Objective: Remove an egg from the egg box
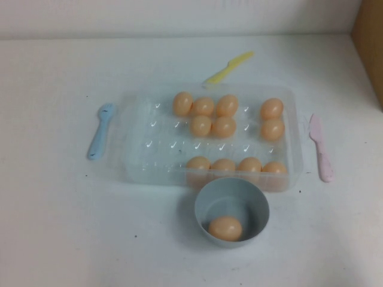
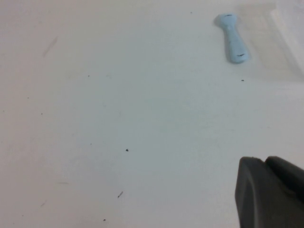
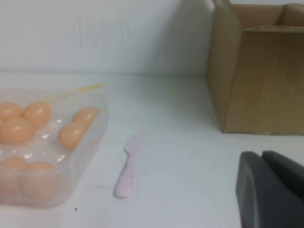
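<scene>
On the near side of the table: a round grey-blue bowl (image 1: 232, 210) stands just in front of the egg box (image 1: 139, 156), and one egg (image 1: 225, 228) lies inside it.
Egg box: clear plastic, mid-table; eleven eggs sit in it, seven in the far rows and four along the near wall.
Progress: I judge the job as good as done, with an egg already out of the box and in the bowl; only the arms' parking looks left.
Left gripper (image 2: 270, 192): hangs over bare table left of the box, near the blue spoon (image 1: 100, 131); it is closed.
Right gripper (image 3: 270, 190): off to the right, near the pink knife (image 1: 320, 147); pressed together, holding nothing.
Surface: white tabletop with a few dark specks.
Room: white wall at the far edge, a yellow knife (image 1: 229, 67) behind the box, a cardboard box (image 3: 259, 66) at far right.
</scene>
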Available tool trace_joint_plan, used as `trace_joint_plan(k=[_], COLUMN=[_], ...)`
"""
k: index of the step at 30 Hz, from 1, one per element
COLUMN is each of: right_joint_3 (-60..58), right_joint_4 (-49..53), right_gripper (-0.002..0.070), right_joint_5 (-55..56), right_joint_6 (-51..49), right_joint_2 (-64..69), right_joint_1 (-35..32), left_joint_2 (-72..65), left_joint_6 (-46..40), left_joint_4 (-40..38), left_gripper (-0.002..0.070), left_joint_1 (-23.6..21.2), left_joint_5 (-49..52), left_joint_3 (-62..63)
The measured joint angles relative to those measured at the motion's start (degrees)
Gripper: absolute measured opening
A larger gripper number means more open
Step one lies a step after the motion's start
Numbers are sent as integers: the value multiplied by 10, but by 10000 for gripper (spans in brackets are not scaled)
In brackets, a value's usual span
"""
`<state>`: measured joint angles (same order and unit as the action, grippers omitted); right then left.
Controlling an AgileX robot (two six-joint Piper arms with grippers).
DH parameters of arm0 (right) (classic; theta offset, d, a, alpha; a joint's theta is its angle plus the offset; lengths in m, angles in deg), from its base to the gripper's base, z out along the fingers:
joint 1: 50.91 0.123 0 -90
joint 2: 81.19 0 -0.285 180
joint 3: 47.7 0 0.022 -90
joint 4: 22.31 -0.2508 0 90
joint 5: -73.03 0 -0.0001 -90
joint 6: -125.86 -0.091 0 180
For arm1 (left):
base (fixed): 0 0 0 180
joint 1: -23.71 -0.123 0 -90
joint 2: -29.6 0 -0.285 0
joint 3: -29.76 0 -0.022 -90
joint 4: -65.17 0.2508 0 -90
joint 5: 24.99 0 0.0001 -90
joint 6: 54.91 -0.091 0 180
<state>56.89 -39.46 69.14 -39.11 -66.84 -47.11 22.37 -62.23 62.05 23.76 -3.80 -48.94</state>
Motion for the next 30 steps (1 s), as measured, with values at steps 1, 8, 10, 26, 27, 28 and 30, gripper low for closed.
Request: trace_joint_plan(k=[1, 8, 10, 26, 27, 28, 30], right_joint_3=[-2, -5, -5, -33, -33, -33, -33], right_joint_4=[-1, -30, -30, 181, 179, 177, 171], right_gripper=[-17, -17, -17, -17, -17, -17, -17], right_joint_5=[-16, -96, -101, -104, -118, -131, -151], right_joint_6=[0, 0, 0, -187, -184, -183, -182], right_joint_2=[-14, -51, -51, -51, -51, -51, -51], right_joint_1=[-16, -46, -46, -46, -47, -47, -47], left_joint_2=[0, 0, 0, 0, 0, 0, 0], left_joint_6=[0, 0, 0, 0, 0, 0, 0], left_joint_4=[0, 0, 0, 0, 0, 0, 0], left_gripper=[-5, -5, -5, -4, -4, -5, -5], left_joint_1=[0, 0, 0, 0, 0, 0, 0], left_joint_5=[0, 0, 0, 0, 0, 0, 0], left_joint_3=[0, 0, 0, 0, 0, 0, 0])
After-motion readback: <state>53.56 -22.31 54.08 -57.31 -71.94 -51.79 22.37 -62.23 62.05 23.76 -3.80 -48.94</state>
